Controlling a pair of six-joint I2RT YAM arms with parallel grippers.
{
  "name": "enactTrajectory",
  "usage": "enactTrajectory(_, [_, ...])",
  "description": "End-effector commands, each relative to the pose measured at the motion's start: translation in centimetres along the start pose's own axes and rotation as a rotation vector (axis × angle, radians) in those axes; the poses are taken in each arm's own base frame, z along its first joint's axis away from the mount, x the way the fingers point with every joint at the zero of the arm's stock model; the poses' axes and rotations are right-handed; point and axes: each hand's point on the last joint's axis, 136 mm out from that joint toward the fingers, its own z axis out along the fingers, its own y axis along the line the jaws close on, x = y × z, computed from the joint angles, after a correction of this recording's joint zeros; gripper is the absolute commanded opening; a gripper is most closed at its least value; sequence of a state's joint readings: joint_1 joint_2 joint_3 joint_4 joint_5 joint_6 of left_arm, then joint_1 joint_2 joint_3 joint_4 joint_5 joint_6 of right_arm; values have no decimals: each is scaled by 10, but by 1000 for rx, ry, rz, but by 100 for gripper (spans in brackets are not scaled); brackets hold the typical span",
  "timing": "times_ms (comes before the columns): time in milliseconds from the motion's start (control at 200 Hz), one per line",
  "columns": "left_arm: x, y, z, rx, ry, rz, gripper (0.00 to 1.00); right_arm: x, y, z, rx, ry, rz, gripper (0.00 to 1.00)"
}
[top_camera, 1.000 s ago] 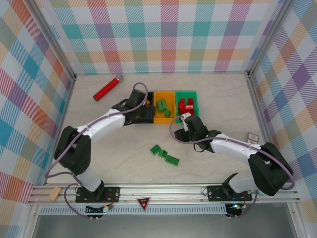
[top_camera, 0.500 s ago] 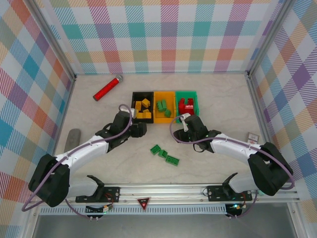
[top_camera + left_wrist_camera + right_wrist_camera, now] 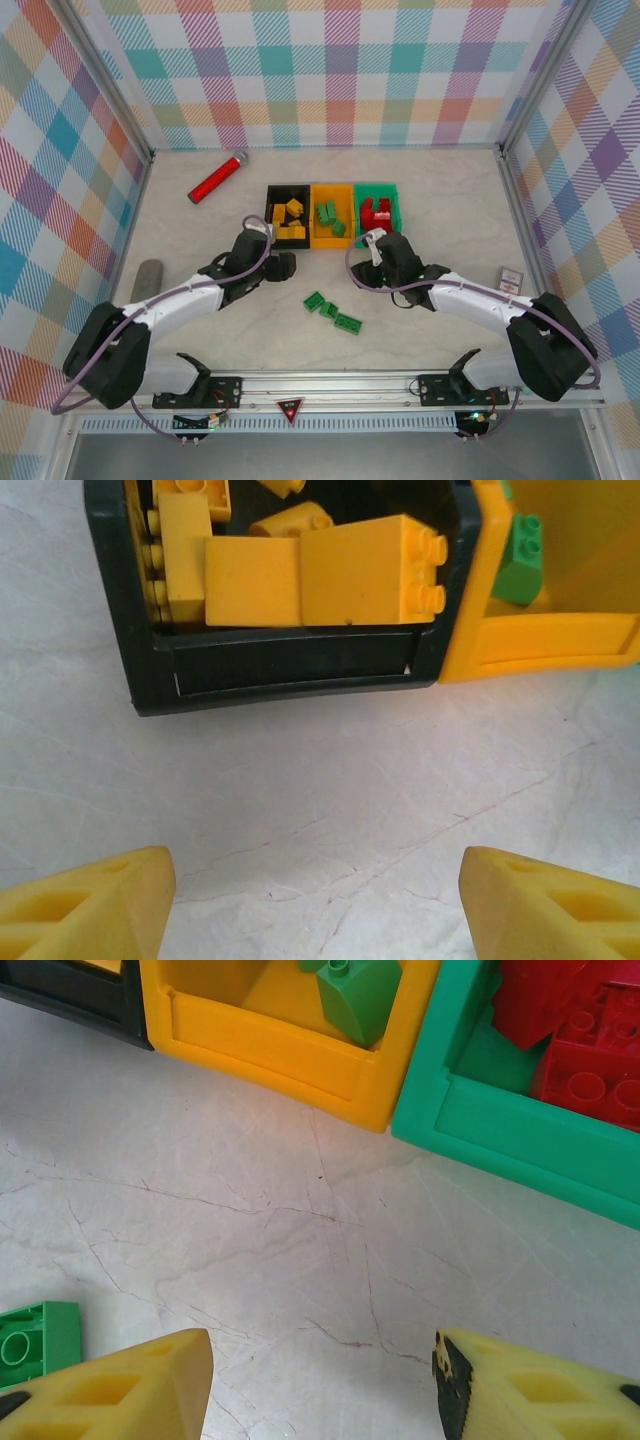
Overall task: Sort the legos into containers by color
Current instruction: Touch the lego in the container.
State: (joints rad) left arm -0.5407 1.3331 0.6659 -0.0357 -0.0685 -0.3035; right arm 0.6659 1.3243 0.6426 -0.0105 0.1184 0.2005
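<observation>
My left fingers (image 3: 90, 900) stood apart, empty, facing the black bin (image 3: 290, 675), its yellow legos (image 3: 350, 575) cropped; right fingers (image 3: 130, 1385) likewise apart and empty, but facing the orange-yellow and green bins. Overhead I saw three green legos (image 3: 330, 311), seemingly apart, toward the desk's (image 3: 450, 200) near edge.

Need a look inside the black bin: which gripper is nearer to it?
Left. The left gripper sits just in front of the black bin, facing its near wall; the right gripper is farther right, facing where the orange-yellow bin and green bin meet.
</observation>
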Motion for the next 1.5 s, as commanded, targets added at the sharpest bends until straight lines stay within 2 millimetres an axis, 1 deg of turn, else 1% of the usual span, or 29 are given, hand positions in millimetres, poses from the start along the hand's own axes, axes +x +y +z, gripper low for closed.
enactTrajectory(0, [-14,-4,10,-34,38,-10,75,-6,1,2,-10,-25,-9,61])
enactTrajectory(100, [-20,-4,21,-69,67,-9,74,-7,-1,0,1,-32,-16,61])
enactTrajectory(210, [-30,2,29,-132,68,-4,74,-8,-1,-2,3,-38,-18,61])
enactTrajectory(325, [-39,10,35,-214,84,11,74,-9,-1,-4,5,-45,-22,61])
enactTrajectory(345, [-45,10,36,-222,74,12,74,-10,-2,-4,7,-47,-22,61])
enactTrajectory(360, [-42,12,36,-234,93,16,74,-10,-2,-4,7,-49,-25,61])
enactTrajectory(390, [-44,13,37,-248,101,23,74,-10,-2,-5,7,-50,-25,61])
enactTrajectory(460, [-50,13,41,-265,114,31,74,-11,-2,-6,10,-54,-27,61])
enactTrajectory(630, [-70,3,49,-251,98,24,74,-11,-3,-8,12,-55,-30,61])
enactTrajectory(705, [-70,3,54,-259,118,21,74,-12,-3,-9,14,-58,-31,61])
enactTrajectory(780, [-63,4,59,-265,151,19,73,-12,-4,-10,19,-60,-34,61])
enactTrajectory(885, [-57,2,59,-241,158,13,73,-12,-4,-11,20,-64,-29,61])
enactTrajectory(965, [-54,8,57,-264,153,18,73,-13,-2,-11,12,-63,-29,61])
enactTrajectory(1090, [-51,12,60,-276,174,18,72,-13,-1,-9,7,-62,-28,61])
enactTrajectory(1150, [-52,14,62,-288,176,15,72,-13,-1,-9,6,-62,-27,61])
enactTrajectory(1230, [-58,14,67,-296,183,5,72,-13,-1,-9,6,-61,-28,61])
enactTrajectory(1305, [-64,14,75,-301,196,0,72,-13,-2,-9,8,-59,-29,61])
enactTrajectory(1415, [-63,16,92,-320,239,3,72,-13,-2,-10,12,-62,-29,61])
enactTrajectory(1495, [-62,14,95,-313,252,1,71,-13,-3,-11,16,-66,-31,61])
